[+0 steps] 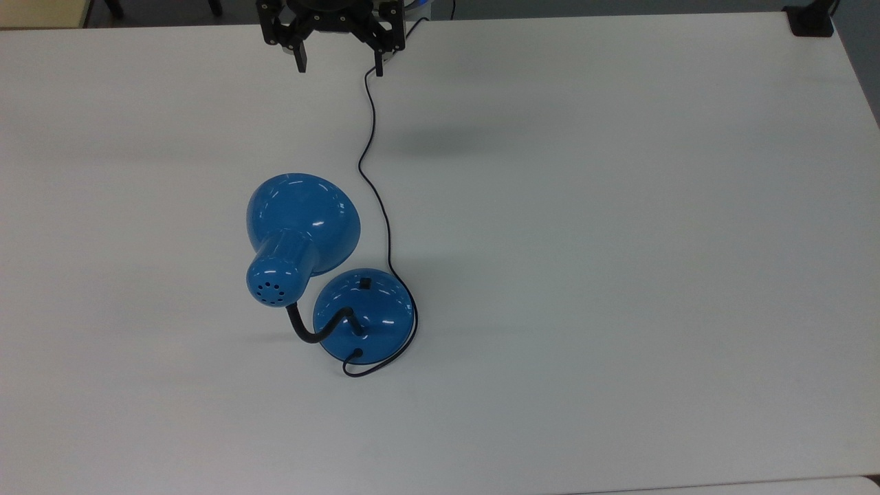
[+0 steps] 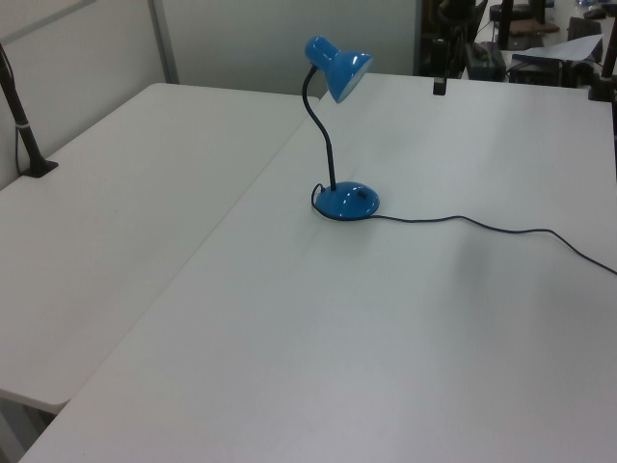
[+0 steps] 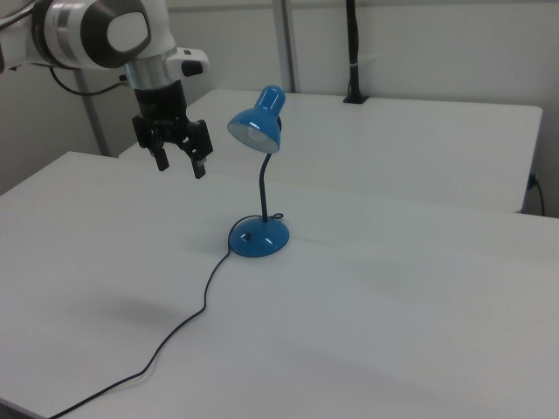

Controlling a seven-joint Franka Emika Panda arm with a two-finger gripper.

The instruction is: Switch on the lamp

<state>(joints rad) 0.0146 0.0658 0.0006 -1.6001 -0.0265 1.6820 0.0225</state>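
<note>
step: approach, by my read. Nothing pressed yet; shade shows no glow in the right view.
gripper: black two-finger gripper [image 1: 337, 70] up in the air at the top view's far edge, fingers spread wide, holding nothing. In the right view it [image 3: 181, 165] hangs at the right view's left, well apart from the lamp.
lamp: glossy blue desk lamp with dome shade and black gooseneck [image 1: 302, 227] stands upright mid-table on the white table [image 1: 619, 240].
base: round domed blue base [image 1: 363, 313] sits to the top view's right and near side of the shade.
switch: small black switch [image 1: 366, 282] on the far side of the base, facing the gripper and not covered by the shade from above.
cord: thin black cord [image 1: 375, 199] runs from the base towards the far edge, passing under the gripper.
next: likely close the fingers, come down over the switch clear of the shade, press with one tip. The small target calls for a precise line-up; a hard push may slide the base.
</note>
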